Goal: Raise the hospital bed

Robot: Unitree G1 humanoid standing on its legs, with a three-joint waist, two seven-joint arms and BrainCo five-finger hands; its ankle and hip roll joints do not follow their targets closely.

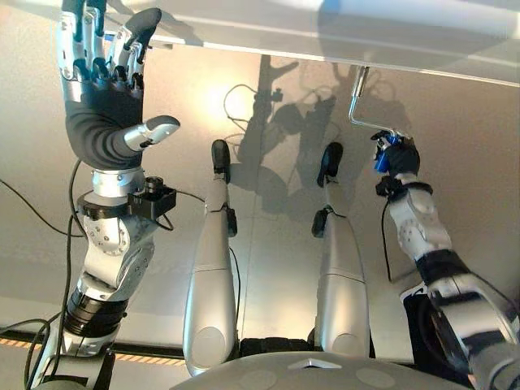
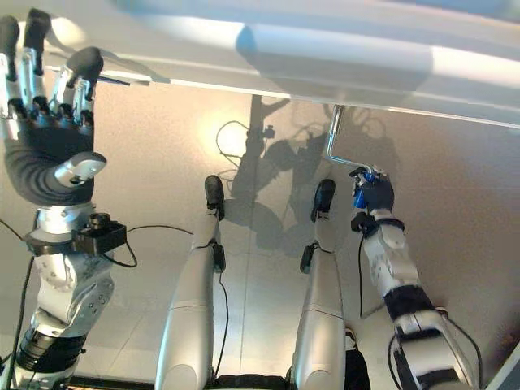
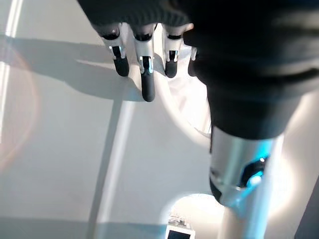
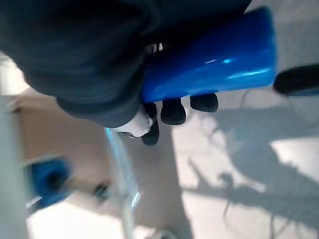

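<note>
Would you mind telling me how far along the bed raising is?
Done: the right hand is curled round the crank's blue handle below the bed frame. In hand: that grip, with the left hand open at the frame. Left: the rest of the cranking; the bed's height cannot be judged.

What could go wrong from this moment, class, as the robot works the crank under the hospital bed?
1. The right hand has its fingers curled round the crank's blue handle; on a smooth handle the grip may slip mid-turn.
2. The bent metal crank rod runs close under the bed frame, so the hand may strike the frame.
3. The left hand, fingers straight, reaches the bed's edge and could get in the way.
</note>
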